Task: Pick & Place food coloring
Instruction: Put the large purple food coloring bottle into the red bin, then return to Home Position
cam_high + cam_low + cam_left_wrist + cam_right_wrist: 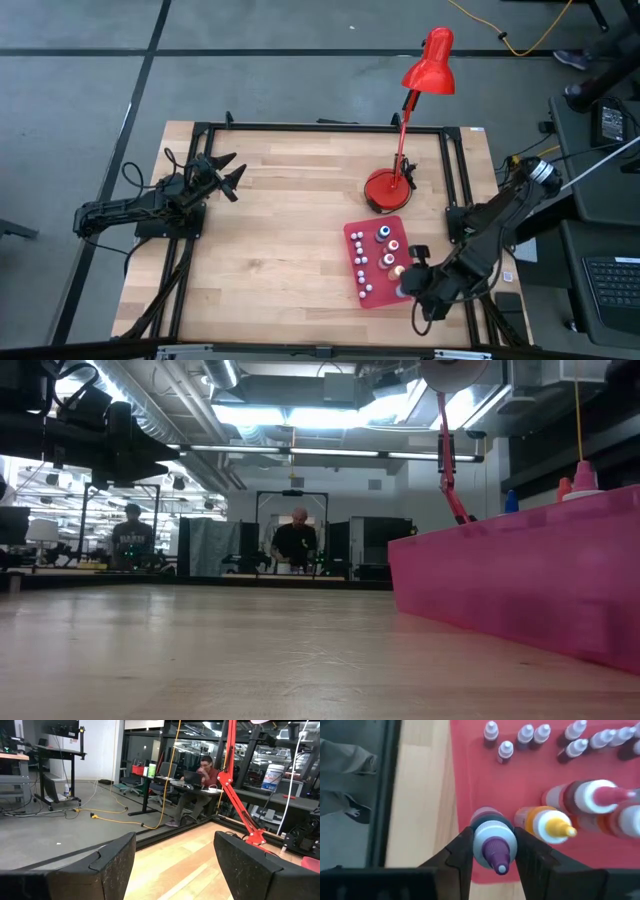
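Note:
The food coloring bottles stand upright in a raised red holder (400, 228) at the table's right near side. Several small pale-capped ones (525, 734) are in rows, with larger red-tipped (600, 795) and yellow-tipped (547, 826) ones beside them. My right gripper (403, 285) (493, 852) is over the holder's near right corner, shut on a bottle with a pale cap and purple tip (492, 845). My left gripper (237, 178) (175, 865) waits open above the table's far left part, holding nothing. My right gripper pinches the purple-tipped bottle between its two fingers (462, 851) at the pale cap (487, 836), one finger on each side. The fingers come from above, pointing down. The bottle is upright with its tip toward the wrist. Its base is hidden, so whether it rests in the holder cannot be told.
A red desk lamp stands with its round base (385, 190) just beyond the holder's far edge, its head (430, 62) past the table's far edge. The yellow-tipped bottle is right next to the held one. Bare wood (280, 250) lies left of the holder. People sit in the room behind.

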